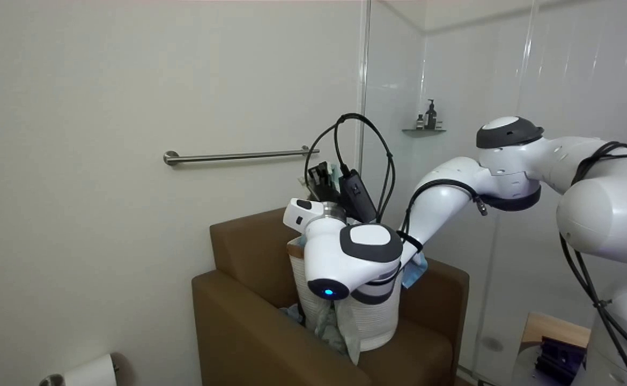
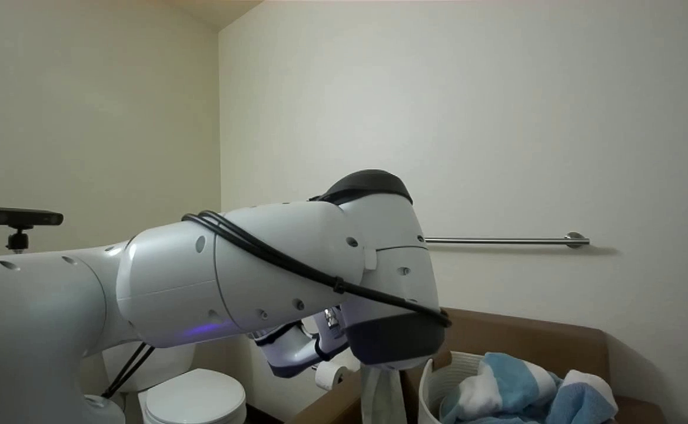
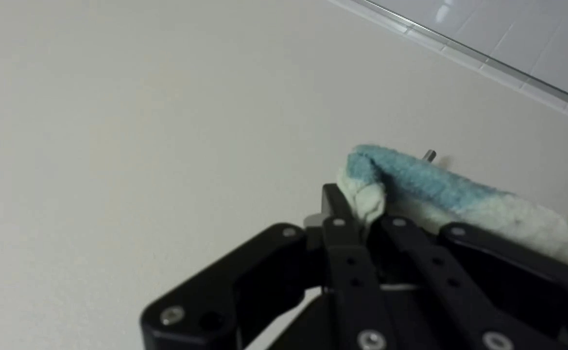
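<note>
Low and well to the left of my gripper (image 3: 364, 206), in an exterior view, a toilet paper roll (image 1: 92, 371) hangs by the wall (image 1: 104, 96). Nearer on that side, a metal bar (image 1: 238, 157) crosses the wall at about the gripper's level in that view, its right end appearing just beside me. Below me sits the brown armchair (image 1: 259, 327). In the wrist view my fingers (image 3: 335, 199) are pressed together, clamped on the blue-and-white towel (image 3: 454, 192): a fold of it is pinched between them and pokes a little past the tips, while the rest runs off to the right of them and out of sight. Under the gripper, partly hidden by my arm (image 1: 447, 187), the white basket (image 1: 380, 324) stands in the armchair; in an exterior view a heap of blue-and-white cloth (image 2: 514, 386) lies in it, though whether that joins what I grip I cannot tell. Up and to my right, well apart, a corner shelf (image 1: 423, 130) holds a few dark bottles (image 1: 430, 119).
</note>
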Controlling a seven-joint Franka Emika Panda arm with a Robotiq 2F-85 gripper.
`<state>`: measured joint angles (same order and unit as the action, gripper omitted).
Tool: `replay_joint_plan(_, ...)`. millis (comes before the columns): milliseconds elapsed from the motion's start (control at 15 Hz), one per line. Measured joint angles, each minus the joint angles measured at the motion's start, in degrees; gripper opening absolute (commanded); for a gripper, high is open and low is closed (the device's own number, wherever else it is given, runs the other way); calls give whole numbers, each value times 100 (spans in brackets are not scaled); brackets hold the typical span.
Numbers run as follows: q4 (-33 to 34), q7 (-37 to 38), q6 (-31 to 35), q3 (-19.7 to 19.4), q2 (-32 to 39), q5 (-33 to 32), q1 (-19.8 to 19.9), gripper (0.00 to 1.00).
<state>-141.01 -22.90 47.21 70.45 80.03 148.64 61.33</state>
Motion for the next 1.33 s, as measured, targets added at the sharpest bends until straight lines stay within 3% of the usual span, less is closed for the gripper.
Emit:
replay_joint_plan(400, 123, 42, -1117, 1278, -482, 28, -1132, 10)
replay_joint_plan(667, 791, -628, -594, 2066, 29, 47, -1310, 10)
replay_joint_plan(1000, 1221, -1693, 551, 2162, 416, 40, -1340, 8)
replay_joint_plan(1333, 995, -2084, 585, 2062, 414, 40, -1411, 8)
